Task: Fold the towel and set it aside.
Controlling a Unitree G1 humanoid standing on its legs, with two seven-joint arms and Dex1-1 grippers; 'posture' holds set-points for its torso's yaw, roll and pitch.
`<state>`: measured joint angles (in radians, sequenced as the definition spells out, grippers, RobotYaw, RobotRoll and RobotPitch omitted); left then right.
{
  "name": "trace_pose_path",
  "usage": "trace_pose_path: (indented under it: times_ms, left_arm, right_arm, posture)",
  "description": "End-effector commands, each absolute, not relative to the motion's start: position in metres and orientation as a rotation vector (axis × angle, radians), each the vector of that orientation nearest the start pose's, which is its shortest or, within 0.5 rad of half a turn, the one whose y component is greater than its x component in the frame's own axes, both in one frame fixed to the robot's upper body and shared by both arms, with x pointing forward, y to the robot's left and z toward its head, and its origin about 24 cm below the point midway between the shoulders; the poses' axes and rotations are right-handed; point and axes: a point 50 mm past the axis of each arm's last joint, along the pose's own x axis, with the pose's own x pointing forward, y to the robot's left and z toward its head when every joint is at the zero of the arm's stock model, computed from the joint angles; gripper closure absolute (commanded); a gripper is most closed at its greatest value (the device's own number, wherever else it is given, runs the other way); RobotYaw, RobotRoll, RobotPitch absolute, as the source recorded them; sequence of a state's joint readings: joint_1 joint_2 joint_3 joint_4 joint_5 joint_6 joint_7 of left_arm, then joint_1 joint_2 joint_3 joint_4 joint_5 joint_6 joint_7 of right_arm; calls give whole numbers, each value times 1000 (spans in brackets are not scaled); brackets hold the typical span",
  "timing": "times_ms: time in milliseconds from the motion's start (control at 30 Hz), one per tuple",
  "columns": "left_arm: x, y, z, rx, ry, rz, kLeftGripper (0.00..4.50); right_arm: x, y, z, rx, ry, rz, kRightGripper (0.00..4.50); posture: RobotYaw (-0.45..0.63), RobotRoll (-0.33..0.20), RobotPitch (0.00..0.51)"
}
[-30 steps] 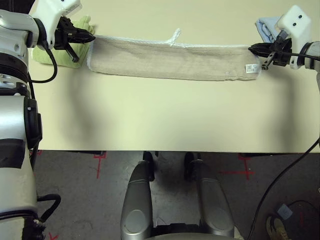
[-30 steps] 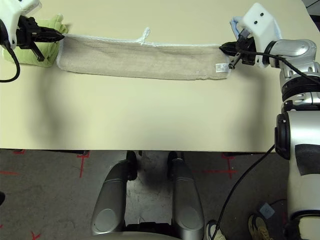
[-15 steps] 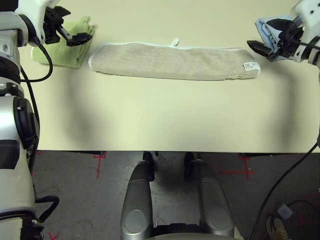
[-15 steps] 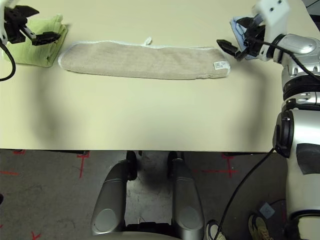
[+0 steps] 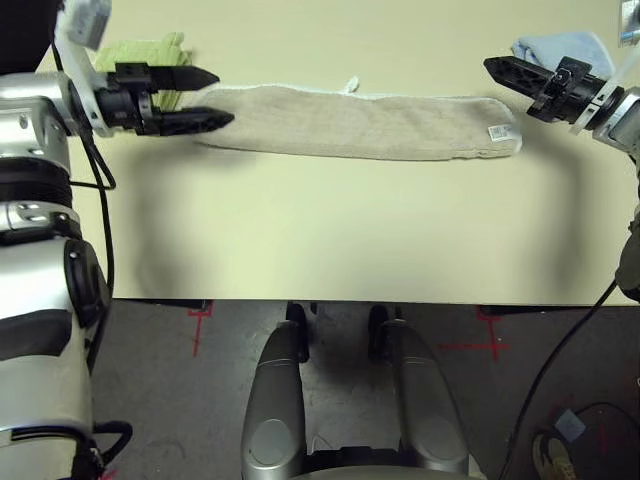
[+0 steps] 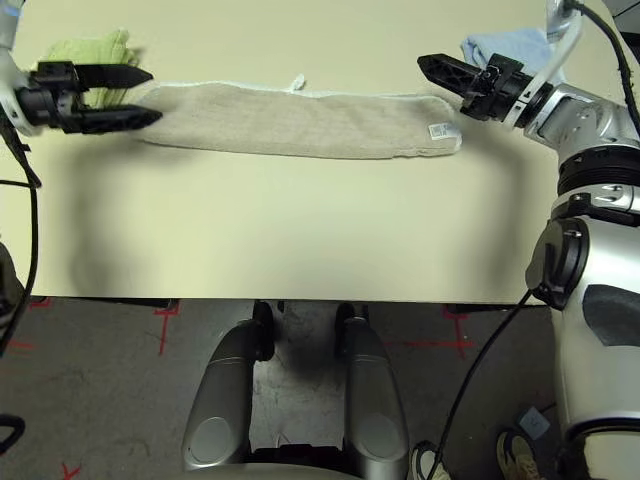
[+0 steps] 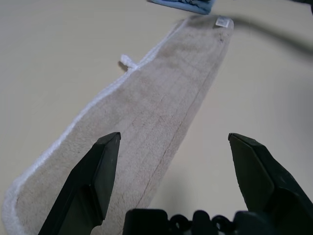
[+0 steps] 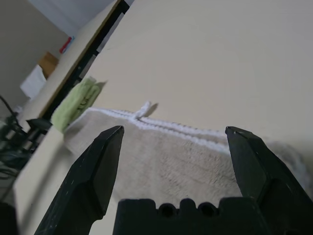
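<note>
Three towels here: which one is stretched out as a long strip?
The beige towel with white edging, lying between the compact lime-green towel and the light-blue towel.

The towel point(image 5: 350, 125) is plain beige, edged in white, with a white loop point(image 5: 351, 85) on its far side and a white tag point(image 5: 500, 132) near its right end. At the left, a folded cloth point(image 6: 85, 50) is lime green; at the right, another folded towel point(image 6: 508, 46) is light blue. The counter point(image 5: 350, 220) is pale cream. Red marks point(image 5: 198, 330) cross the grey floor point(image 5: 240, 400). Both grippers' jaws are black.
</note>
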<state>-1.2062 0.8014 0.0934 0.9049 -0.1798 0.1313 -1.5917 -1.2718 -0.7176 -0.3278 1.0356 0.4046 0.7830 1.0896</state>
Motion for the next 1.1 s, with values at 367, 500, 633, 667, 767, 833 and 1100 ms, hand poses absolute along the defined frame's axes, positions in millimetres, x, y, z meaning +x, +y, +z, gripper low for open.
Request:
trace_pose_path:
  times_ms: [367,500,633,667,767,833,1100]
  left_arm:
    - [345,262,282,474,-96,-1201,30]
    - [349,257,291,409,-170,-1178,30]
    - [350,256,291,413,-168,-1181,30]
    - [349,256,291,416,-164,-1183,30]
    - [349,257,291,421,-158,-1186,30]
    - [348,257,291,421,-157,-1187,30]
    - [349,255,292,425,-155,-1191,30]
  right_arm:
    - [308,-308,246,697,246,802,0]
    - [302,-308,233,743,267,772,0]
    - [300,-307,222,786,282,737,0]
    - [300,-306,218,793,290,729,0]
    - [304,-300,209,812,308,700,0]
    - [307,-297,205,814,313,685,0]
    - [326,-280,195,824,298,636,0]
  posture:
    - [-52,0,384]
    - [-55,0,386]
    - [-55,0,386]
    - [-55,0,386]
    - [-43,0,393]
    - [-43,0,393]
    - [-30,0,396]
